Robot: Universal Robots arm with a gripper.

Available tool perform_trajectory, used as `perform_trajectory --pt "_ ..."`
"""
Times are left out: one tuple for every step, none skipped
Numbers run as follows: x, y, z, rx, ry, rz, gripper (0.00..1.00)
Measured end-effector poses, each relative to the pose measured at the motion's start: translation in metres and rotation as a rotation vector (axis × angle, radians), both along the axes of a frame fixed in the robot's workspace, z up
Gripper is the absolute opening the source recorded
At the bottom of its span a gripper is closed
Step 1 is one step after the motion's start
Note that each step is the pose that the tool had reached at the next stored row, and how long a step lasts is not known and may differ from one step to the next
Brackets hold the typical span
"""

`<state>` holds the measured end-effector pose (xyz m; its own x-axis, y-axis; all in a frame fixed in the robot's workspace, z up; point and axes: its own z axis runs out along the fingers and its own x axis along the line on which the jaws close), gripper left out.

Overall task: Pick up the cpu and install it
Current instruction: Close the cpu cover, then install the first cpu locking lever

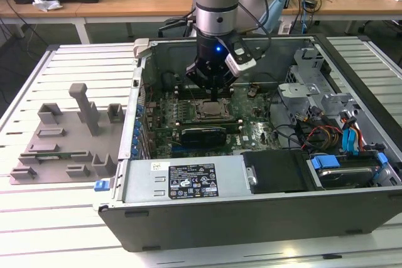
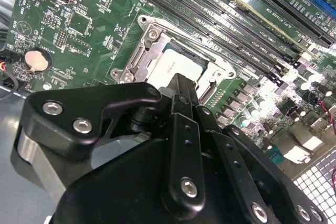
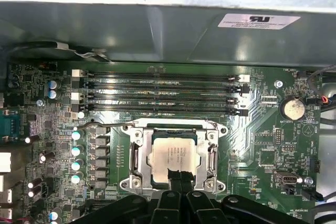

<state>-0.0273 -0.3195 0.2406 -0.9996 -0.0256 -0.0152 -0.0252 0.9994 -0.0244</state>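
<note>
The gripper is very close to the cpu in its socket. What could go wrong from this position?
1. The gripper sits over one edge of the cpu, not over its middle; pressure there may tilt the chip instead of seating it flat.
2. The metal socket frame closely surrounds the cpu, so a small sideways drift could strike it.

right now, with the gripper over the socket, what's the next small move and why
Probably a short straight lift of the gripper, no sideways slide. The cpu lies flat inside the socket frame, with the gripper's tip at its edge, so dragging could shift it. It is not gripping the chip.
</note>
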Motion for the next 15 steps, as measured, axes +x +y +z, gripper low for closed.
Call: perform_trajectory --pt "0.0 0.0 0.0 -0.0002 0.0 0.0 0.11" --pt "0.0 0.0 0.0 -0.0003 0.0001 0.0 0.11" --pt "0.0 0.0 0.0 -0.0003 0.0 0.0 0.11" --pt "0.0 0.0 0.0 -0.0004 0.0 0.0 0.11" --pt "0.0 0.0 0.0 -0.0005 0.0 0.0 0.11" --pt "0.0 0.0 0.0 -0.0005 0.0 0.0 0.11" --pt "0.0 0.0 0.0 -0.0006 0.0 0.0 0.11" --pt "0.0 0.0 0.0 -0.0007 -0.0001 0.0 0.11" --pt "0.0 0.0 0.0 -0.0007 0.0 0.0 0.11" --pt "0.0 0.0 0.0 -0.0008 0.0 0.0 0.11" --pt "0.0 0.0 0.0 -0.0008 0.0 0.0 0.11" --pt "0.0 0.0 0.0 -0.001 0.0 0.0 0.11" --pt "0.0 0.0 0.003 -0.001 0.0 0.0 0.11" --pt "0.0 0.0 0.005 -0.001 0.0 0.0 0.11" --pt "0.0 0.0 0.0064 -0.001 0.0 0.0 0.11"
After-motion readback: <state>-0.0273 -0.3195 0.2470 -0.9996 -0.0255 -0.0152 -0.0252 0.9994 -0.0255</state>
